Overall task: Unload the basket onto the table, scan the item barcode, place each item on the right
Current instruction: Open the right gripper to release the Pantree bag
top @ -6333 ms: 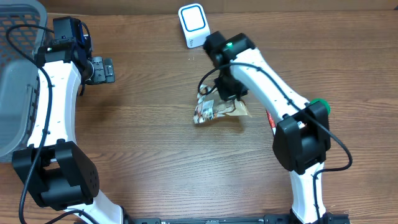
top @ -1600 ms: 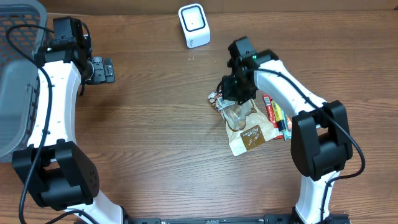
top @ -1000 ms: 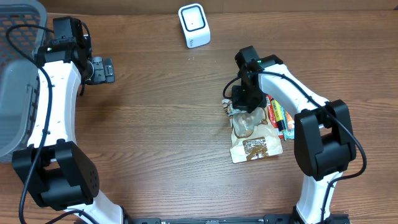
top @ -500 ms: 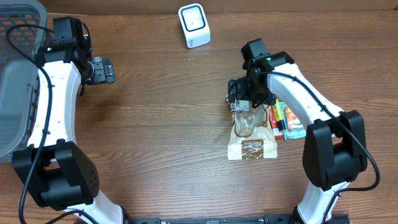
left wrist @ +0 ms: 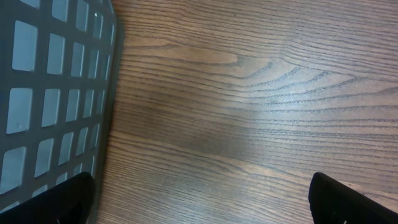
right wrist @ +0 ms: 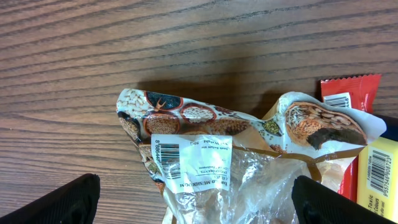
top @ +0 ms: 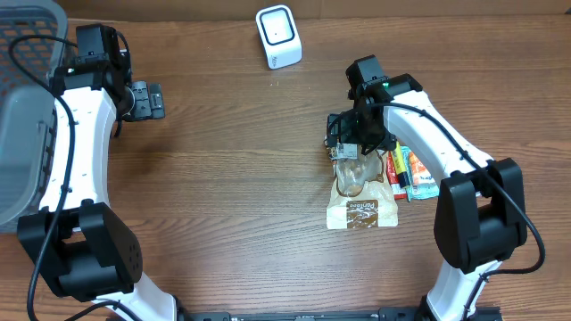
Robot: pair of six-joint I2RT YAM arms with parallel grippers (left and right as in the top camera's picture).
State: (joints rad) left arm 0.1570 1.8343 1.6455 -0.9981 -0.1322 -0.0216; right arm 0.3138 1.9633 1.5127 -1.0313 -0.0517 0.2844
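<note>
Nearest the robot's side of the wooden bench (top: pixel 223 196), a brown pouch (top: pixel 361 203) lay flat, its length running away from the robot. It had a clear window in the middle, and its crumpled top end pointed toward the far edge. In the right wrist view, that top end (right wrist: pixel 249 155) showed pictures of nuts and seeds. A white label (right wrist: pixel 186 162) with a barcode faced up on the pouch.

The right tool (top: pixel 359 143) hung right over the pouch's top end. Its fingers (right wrist: pixel 62 199) stood wide apart at the lower corners of the wrist view, with the pouch lying between them and nothing clamped. Whether they touched the pouch could not be told.

Just beside the pouch, on the robot's right, lay a few small packets (top: pixel 403 169). The wrist view showed a red one (right wrist: pixel 348 102) and a yellow one (right wrist: pixel 380 177), each with a barcode, and both touching the pouch's edge.

Farther off and well apart, across the bench, the left tool (top: pixel 159 100) hung over bare wood. Its fingers (left wrist: pixel 348 199) were spread wide and held nothing. A grey basket (top: pixel 27 116) with a mesh wall (left wrist: pixel 56 81) stood just beside it at the left edge.

Farthest away, near the back edge, a white scanner (top: pixel 278 36) stood alone, well apart from the pouch.
</note>
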